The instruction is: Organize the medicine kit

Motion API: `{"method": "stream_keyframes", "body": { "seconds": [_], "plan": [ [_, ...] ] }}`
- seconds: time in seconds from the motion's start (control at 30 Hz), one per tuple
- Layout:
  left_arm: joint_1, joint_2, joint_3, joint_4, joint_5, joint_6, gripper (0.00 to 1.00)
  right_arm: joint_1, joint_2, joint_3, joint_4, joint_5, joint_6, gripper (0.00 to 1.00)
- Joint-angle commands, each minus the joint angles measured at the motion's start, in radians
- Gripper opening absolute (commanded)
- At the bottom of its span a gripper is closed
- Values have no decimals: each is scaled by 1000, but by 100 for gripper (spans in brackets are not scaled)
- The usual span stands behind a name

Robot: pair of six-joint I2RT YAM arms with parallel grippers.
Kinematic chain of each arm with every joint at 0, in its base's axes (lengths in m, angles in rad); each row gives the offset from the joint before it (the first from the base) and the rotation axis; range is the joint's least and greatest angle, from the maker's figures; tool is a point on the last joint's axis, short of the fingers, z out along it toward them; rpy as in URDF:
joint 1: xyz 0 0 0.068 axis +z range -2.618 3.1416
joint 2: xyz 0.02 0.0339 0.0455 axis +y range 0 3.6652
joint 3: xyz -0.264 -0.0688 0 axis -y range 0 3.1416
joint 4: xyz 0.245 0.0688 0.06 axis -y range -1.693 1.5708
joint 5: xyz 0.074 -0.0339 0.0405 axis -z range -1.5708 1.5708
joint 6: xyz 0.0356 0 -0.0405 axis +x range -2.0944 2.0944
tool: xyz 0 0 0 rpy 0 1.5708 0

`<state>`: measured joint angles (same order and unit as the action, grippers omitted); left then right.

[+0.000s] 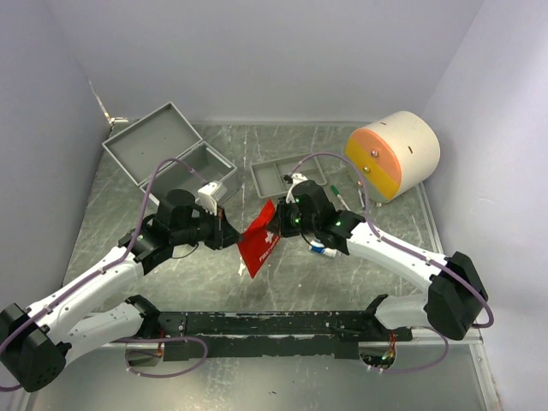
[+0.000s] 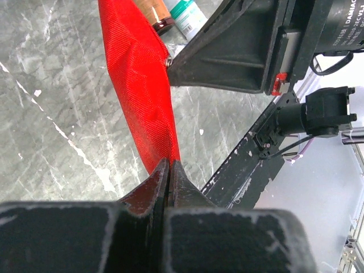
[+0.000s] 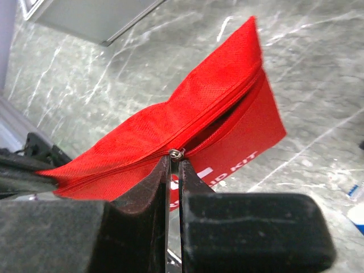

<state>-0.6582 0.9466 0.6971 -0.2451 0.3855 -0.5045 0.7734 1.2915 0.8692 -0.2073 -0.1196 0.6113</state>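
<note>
At the far left of the grey marbled desk (image 1: 205,278), towards the back corner, stands the silvery-grey rectangular metal medicine kit (image 1: 152,137) with its hinged lid thrown open, well apart from both grippers; the left arm reaches in from the near left, and the left gripper (image 1: 233,236) (image 2: 169,170) is fully closed, its two black fingertips pinching the edge of one end of the red fabric first-aid pouch with white lettering (image 1: 259,241) (image 2: 142,85) (image 3: 222,114).

The pouch is stretched between the two grippers at the middle of the desk, its zipped edge uppermost and its lower corner hanging down towards the surface; whether that corner touches the desk I cannot tell.

The zip is partly undone, the seam gaping on the side away from the left gripper. The right gripper (image 1: 282,224) (image 3: 174,168) is pressed shut on the small silver zip pull (image 3: 177,152), the ring of which shows just above the fingertips.

Behind the pouch lies a shallow grey divided tray (image 1: 278,175); in the left wrist view a brown bottle (image 2: 154,11) and a white bottle with a green label (image 2: 187,16) lie on the desk beyond the pouch.

Beside the right arm lies a small white-and-blue tube (image 1: 321,250); at the far right rear sits a large cream cylinder with an orange and yellow face (image 1: 396,154).
</note>
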Motion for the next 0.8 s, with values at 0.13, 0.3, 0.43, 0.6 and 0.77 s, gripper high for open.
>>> {"method": "stream_keyframes", "body": {
  "seconds": [0.13, 0.3, 0.43, 0.6, 0.77],
  "plan": [
    [0, -16, 43, -58, 5, 10, 7, -34, 46, -9, -131, 437, 48, 0],
    [0, -9, 50, -56, 17, 16, 7, -53, 84, -4, -106, 460, 28, 0],
    [0, -6, 56, -62, 23, 23, 7, -73, 129, 27, -129, 441, 54, 0],
    [0, -9, 60, -69, 21, 25, 7, -103, 160, 38, -158, 467, 112, 0],
    [0, -14, 68, -82, 23, 31, 7, -153, 180, 43, -182, 472, 133, 0]
  ]
}}
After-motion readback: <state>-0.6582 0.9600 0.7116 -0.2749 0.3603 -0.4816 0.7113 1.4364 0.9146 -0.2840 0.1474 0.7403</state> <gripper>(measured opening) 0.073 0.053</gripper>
